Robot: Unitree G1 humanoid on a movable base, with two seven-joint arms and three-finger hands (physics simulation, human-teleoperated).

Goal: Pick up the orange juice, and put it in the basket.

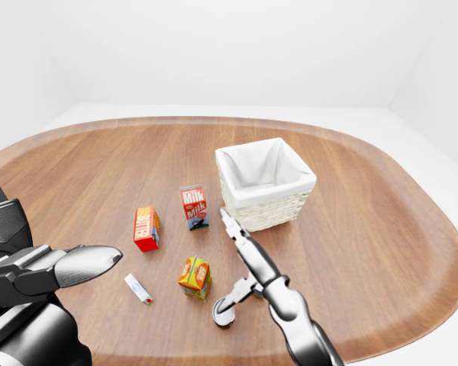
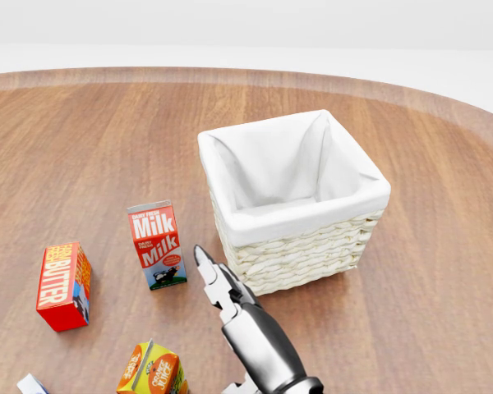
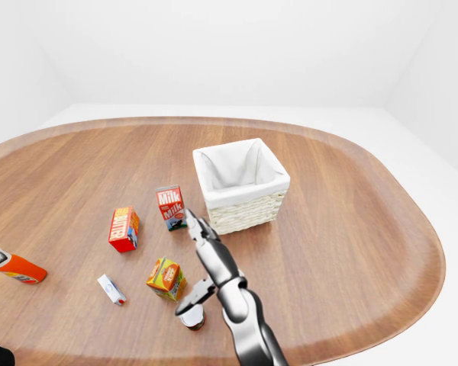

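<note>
Orange juice carton [image 1: 195, 277] stands on the wooden surface [image 1: 366, 252], toward the bottom of the left-eye view, well apart from the basket [image 1: 265, 184] and untouched by either robot hand. The basket, wicker with a white cloth liner, sits above and to the right of it. A milk carton [image 1: 194, 207] stands upright just left of the basket; a red butter box [image 1: 146, 228] stands further left. A small white object with a red tip [image 1: 138, 288] lies flat to the left of the juice. The right robot hand [image 1: 240, 259] reaches in from the bottom edge, fingers extended and spread, holding nothing; one fingertip points up toward the milk carton and another hangs down to the right of the juice. The left robot hand [image 1: 57, 267] fills the lower left corner, fingers extended, empty.
</note>
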